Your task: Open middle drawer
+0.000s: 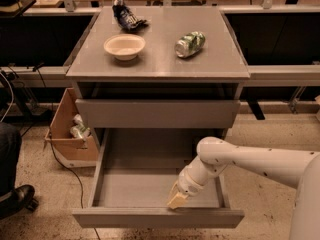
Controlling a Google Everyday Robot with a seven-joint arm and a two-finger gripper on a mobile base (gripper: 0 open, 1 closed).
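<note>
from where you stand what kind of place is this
Probably a lab or workshop: a cabinet between workbenches, a cable across the floor, a cardboard box. The pincer is inside the open drawer, near its front.

The white arm [260, 161] comes from the right, elbow bent; the hand [177, 200] hangs below-left, angled down.

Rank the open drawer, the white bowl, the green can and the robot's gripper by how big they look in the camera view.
1. the open drawer
2. the white bowl
3. the green can and the gripper, just inside the drawer's front: they look alike, and the gripper is nearer the camera, so no ranking.
</note>
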